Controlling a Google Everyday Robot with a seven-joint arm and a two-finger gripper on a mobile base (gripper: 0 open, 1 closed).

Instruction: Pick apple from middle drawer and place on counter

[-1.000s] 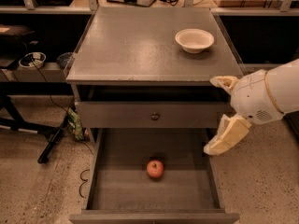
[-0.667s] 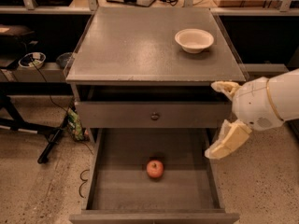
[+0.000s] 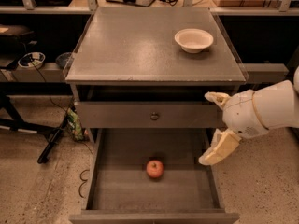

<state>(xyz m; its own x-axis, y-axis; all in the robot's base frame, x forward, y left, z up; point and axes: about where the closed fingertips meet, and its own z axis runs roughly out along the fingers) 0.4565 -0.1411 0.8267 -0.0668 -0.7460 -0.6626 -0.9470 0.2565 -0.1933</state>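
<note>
from the left, the counter [image 3: 131, 45] carried only a white bowl [image 3: 194, 40] near its back right corner, and neither had shifted over the last second. below it the middle drawer [image 3: 117, 190] was pulled fully out. the apple [image 3: 154, 168] lay on its plank floor about midway across and a little toward the front, in the same spot as a second before. the one change was at the right: the gripper [image 3: 206, 129] had sunk and crept slightly leftward. it had gone from level with the counter's front edge to a place beside the closed upper drawer front [image 3: 140, 115], over the open drawer's right wall. that read as the start of the reach into the drawer, with the grasp not yet begun and the placing on the counter still ahead. its jaws stood wide apart, one above the other, holding nothing. the apple was well apart from them, lower and to the left. the lower finger probably hung above the drawer wall rather than inside the box, though depth was hard to judge from this view.
</note>
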